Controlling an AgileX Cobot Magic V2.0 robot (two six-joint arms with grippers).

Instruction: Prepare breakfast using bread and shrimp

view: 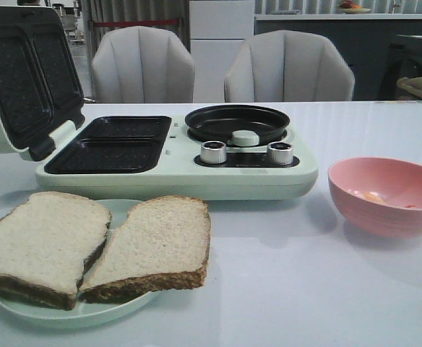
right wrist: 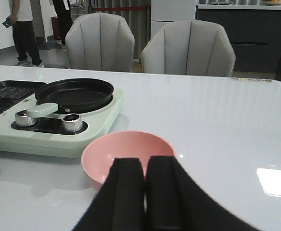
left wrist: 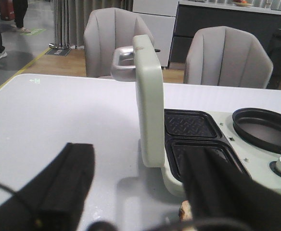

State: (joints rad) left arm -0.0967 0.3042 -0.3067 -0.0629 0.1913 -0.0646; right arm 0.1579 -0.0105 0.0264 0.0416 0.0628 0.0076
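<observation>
The bread (view: 95,246) lies in the lower left of the front frame: two slices side by side on a pale plate (view: 88,312), their inner edges touching, the left one overhanging the plate's rim. The shrimp (view: 373,196) show only as a few small orange bits inside the pink bowl (view: 384,217) at the right — too small for us to count.

Just behind the plate stands the grill (view: 175,155), its lid (view: 23,72) tipped back at the upper left, two dark square plates (view: 113,144) bare, and a round pan (view: 236,123) to their right above two knobs (view: 246,152).

Neither arm appears in the front view. In the left wrist view we see the left gripper (left wrist: 131,192) spread wide with nothing between its fingers (left wrist: 68,183), hanging near the grill's front corner by the lid's hinge side. In the right wrist view the right gripper (right wrist: 145,192) has its fingers slightly apart, empty, just short of the bowl's near rim.

Nothing is loaded yet, so we judge the first step to be moving a slice onto a square plate. To do it well, we would take the right-hand slice first by its free crust edge, pinch lightly — soft bread tears — lift clear of its neighbour, and lay it flat and square within one recess. The right gripper must open wider before it can reach into the bowl.
</observation>
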